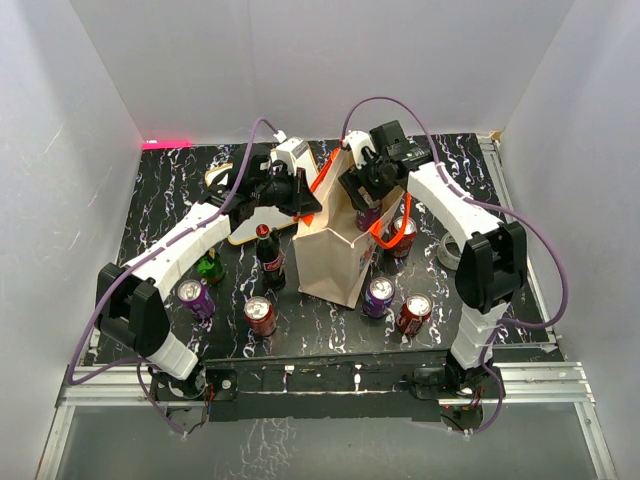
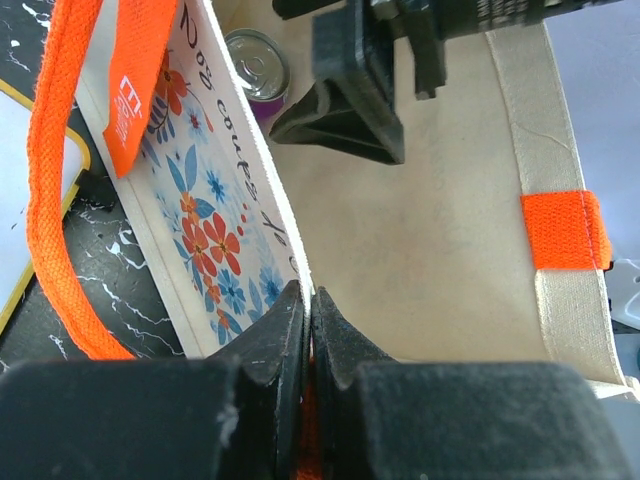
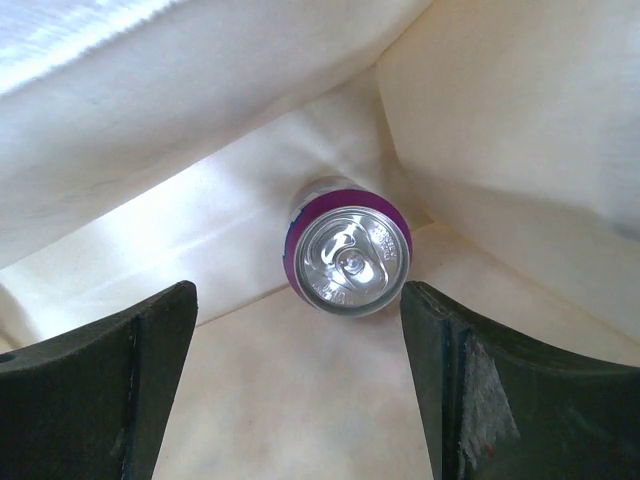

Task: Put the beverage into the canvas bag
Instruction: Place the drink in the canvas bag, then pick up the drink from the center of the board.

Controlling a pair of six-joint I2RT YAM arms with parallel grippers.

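The canvas bag (image 1: 333, 255) stands upright mid-table, beige with orange handles (image 2: 60, 200) and a flower print on one side. My left gripper (image 2: 308, 295) is shut on its left rim, with orange strap showing between the jaws, and it holds the mouth open (image 1: 303, 197). The beverage, a purple can (image 3: 350, 258), stands upright on the bag's floor and also shows in the left wrist view (image 2: 258, 62). My right gripper (image 3: 298, 298) hangs open inside the bag's mouth (image 1: 363, 193), above the can. Its fingers (image 3: 460, 380) stand clear on either side of the can.
Around the bag stand a purple can (image 1: 195, 297), a red can (image 1: 260, 315), another purple can (image 1: 380, 295) and two red cans (image 1: 414, 313) (image 1: 402, 235). A cola bottle (image 1: 268, 255) and a green bottle (image 1: 210, 266) are at its left. A framed white board (image 1: 245, 225) lies behind.
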